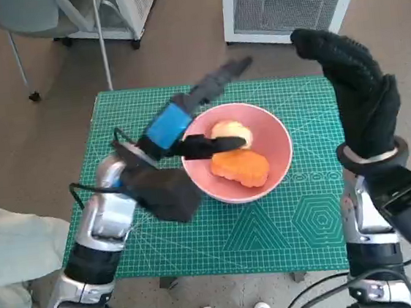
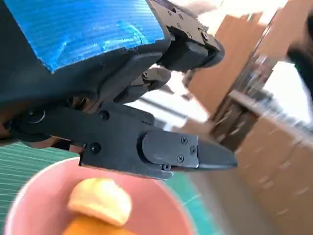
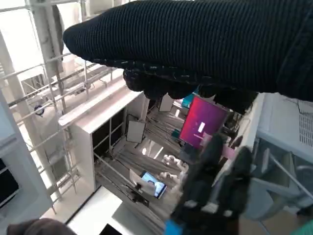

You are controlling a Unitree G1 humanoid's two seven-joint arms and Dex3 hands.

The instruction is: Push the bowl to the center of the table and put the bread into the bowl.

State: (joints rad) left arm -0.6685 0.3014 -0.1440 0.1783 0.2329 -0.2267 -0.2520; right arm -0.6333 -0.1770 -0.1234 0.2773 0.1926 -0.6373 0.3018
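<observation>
Bowl (image 1: 269, 163) sitting near middle of table (image 1: 308, 217); bread (image 1: 241, 167) being seen inside. Left hand (image 1: 180, 126) hovering over rim, fingers (image 1: 219, 144) spread, nothing being held. Right hand (image 1: 357, 90) being held raised aside, fingers extended, empty. Task judged nearly done.

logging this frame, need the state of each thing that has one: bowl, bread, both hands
bowl: upright on the green mat, near the table's middle, holding two food pieces
pale bread: inside the bowl, far side
orange bread: inside the bowl, near side
left hand: over the bowl's left rim, fingers spread, holding nothing
right hand: raised off the table's right side, holding nothing
</observation>
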